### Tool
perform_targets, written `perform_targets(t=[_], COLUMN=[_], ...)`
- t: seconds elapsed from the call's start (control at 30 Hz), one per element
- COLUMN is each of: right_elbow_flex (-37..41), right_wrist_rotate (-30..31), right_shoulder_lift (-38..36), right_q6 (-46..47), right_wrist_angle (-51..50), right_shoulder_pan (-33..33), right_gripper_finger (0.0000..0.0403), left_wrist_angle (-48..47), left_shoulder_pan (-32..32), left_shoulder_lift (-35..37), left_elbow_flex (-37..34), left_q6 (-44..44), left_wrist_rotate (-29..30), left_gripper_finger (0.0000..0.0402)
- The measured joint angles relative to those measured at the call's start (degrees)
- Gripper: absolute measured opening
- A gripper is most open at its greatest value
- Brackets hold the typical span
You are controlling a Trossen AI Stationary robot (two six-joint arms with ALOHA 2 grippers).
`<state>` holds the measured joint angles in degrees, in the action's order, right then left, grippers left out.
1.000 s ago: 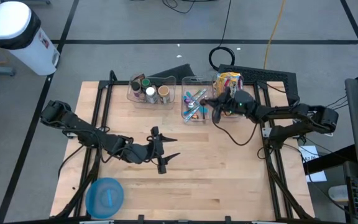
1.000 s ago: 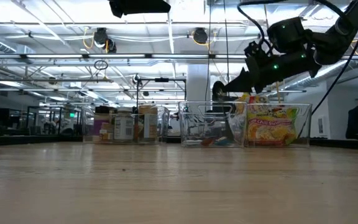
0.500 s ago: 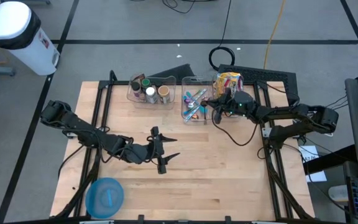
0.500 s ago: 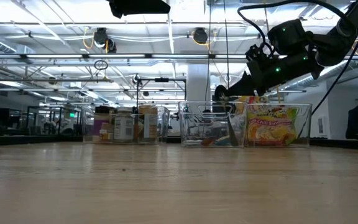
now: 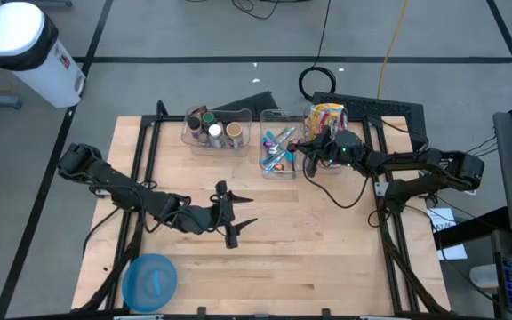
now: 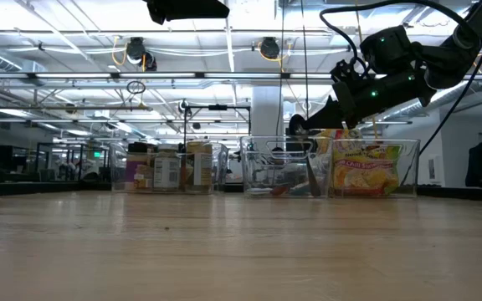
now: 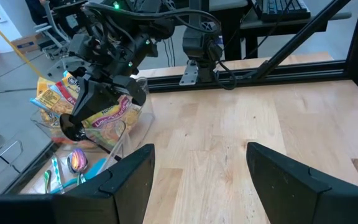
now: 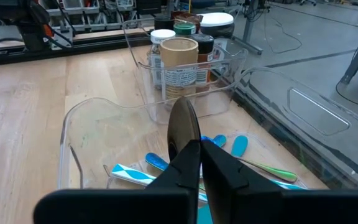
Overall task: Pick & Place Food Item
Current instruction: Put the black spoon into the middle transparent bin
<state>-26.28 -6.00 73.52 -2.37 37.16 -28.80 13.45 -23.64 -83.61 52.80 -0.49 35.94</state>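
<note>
While left gripper (image 5: 236, 212) is held open above mid-surface (image 5: 327, 240), right gripper (image 8: 199, 147), fingers closed on a dark utensil, is positioned over utensil bin (image 5: 277, 149); noodle packets (image 5: 329, 116) seen in adjacent bin (image 6: 373, 170).

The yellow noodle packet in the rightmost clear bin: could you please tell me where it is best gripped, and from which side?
Grip the yellow noodle packet by its top edge, coming straight down from above. It stands upright in the clear bin, whose walls shield its lower faces, and only its top rises above the rim.
</note>
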Motion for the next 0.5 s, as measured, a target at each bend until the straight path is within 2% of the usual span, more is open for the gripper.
perform_targets(t=[0.5], right_elbow_flex=[0.0], right_wrist_rotate=[-0.1], right_shoulder_lift=[0.0], right_q6=[0.0], right_wrist_angle=[-0.4], right_shoulder_pan=[0.0], right_gripper_finger=[0.0041], left_wrist_angle=[0.0], left_shoulder_pan=[0.0], left_shoulder_lift=[0.0], left_elbow_flex=[0.0], left_q6=[0.0], left_wrist_rotate=[0.0], left_gripper_finger=[0.0262])
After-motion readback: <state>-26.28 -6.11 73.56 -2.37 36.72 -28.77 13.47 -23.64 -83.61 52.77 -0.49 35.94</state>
